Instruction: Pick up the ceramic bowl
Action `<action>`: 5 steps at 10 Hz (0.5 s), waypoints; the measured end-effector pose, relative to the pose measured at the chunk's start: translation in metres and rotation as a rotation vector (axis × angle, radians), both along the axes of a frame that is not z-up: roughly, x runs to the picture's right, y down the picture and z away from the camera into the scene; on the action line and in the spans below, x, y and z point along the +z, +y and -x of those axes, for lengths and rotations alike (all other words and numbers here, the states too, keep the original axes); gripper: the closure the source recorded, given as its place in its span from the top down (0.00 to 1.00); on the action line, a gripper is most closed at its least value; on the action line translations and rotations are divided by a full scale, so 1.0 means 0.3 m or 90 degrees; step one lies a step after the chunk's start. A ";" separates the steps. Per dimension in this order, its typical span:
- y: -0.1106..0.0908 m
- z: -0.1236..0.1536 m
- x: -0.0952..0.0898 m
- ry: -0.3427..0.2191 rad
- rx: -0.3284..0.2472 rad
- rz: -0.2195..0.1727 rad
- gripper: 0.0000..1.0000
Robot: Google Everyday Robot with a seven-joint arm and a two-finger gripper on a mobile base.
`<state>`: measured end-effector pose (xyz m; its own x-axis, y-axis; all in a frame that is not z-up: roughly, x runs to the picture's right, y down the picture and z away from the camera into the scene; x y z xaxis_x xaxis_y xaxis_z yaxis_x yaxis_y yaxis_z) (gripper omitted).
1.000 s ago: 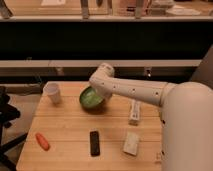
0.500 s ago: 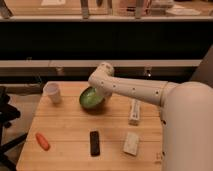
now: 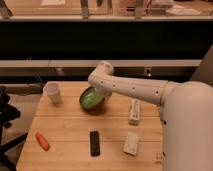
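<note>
**My gripper closed on the rim of a tilted green bowl**

I reach in from the right with my white arm (image 3: 135, 90), which stretches across the far half of a light wooden table (image 3: 65, 125). My gripper (image 3: 101, 94) sits at the far right edge of the round, shallow ceramic bowl (image 3: 90, 99), dark green outside and paler green inside. My fingers are drawn tight together, and they appear to pinch the bowl's rim, though my own wrist hides the exact point of contact.

The ceramic bowl is near the middle of the table's far side. It is tipped, with its open inside turned toward the camera and its lower edge close to the wood. I cannot tell whether that edge touches the table.

To the left of the bowl, apart from it, a small white cup (image 3: 52, 92) stands upright. To the right of the bowl, under my arm, lies a long white box (image 3: 134, 111). On the near side of the table are three things, well apart from each other: a small orange carrot-shaped object (image 3: 42, 141) at the left, a flat black rectangular bar (image 3: 94, 143) in the middle, and a white rectangular packet (image 3: 131, 143) at the right.

A black chair (image 3: 6, 117) shows at the left edge, beside the table.
</note>
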<state>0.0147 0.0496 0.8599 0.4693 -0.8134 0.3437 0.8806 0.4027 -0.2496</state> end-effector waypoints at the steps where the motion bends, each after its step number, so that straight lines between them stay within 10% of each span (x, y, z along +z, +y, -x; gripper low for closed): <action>1: -0.004 0.002 -0.004 -0.001 -0.004 -0.001 0.00; 5: -0.016 0.004 -0.014 -0.004 -0.013 -0.003 0.00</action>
